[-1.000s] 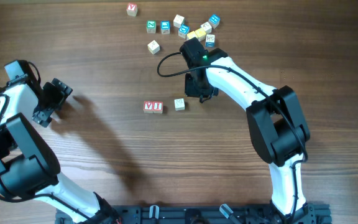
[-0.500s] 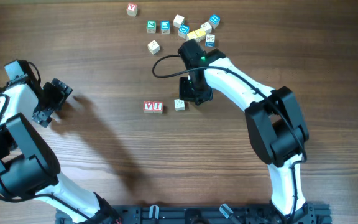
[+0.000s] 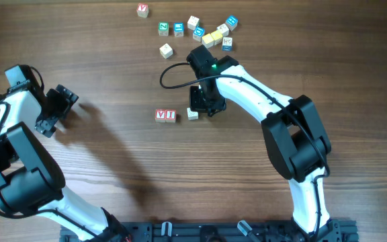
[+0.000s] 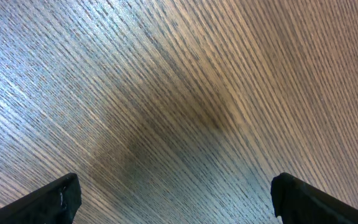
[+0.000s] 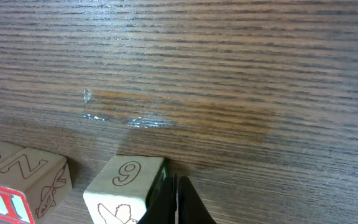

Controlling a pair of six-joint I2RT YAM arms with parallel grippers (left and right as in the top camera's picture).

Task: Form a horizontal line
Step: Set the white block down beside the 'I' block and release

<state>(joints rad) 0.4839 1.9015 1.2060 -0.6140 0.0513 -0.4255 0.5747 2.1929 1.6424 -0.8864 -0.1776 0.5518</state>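
Two red-lettered blocks (image 3: 165,115) lie side by side at mid table. A pale block (image 3: 192,113) lies just to their right. In the right wrist view it shows a "9" (image 5: 126,185), with a "Z" block (image 5: 33,180) and a red-striped block (image 5: 2,206) to its left. My right gripper (image 3: 204,106) is shut and empty, and its fingertips (image 5: 177,202) touch the right side of the "9" block. My left gripper (image 3: 51,111) is open and empty over bare wood at the far left (image 4: 179,205).
A cluster of several blue, yellow and pale blocks (image 3: 210,30) lies at the back. Single blocks lie at the back left (image 3: 142,10) and near the cluster (image 3: 166,50). A black cable (image 3: 170,74) loops off the right arm.
My right gripper has moved left and down against the pale block, which shifted slightly toward the red blocks. The left arm has not moved.
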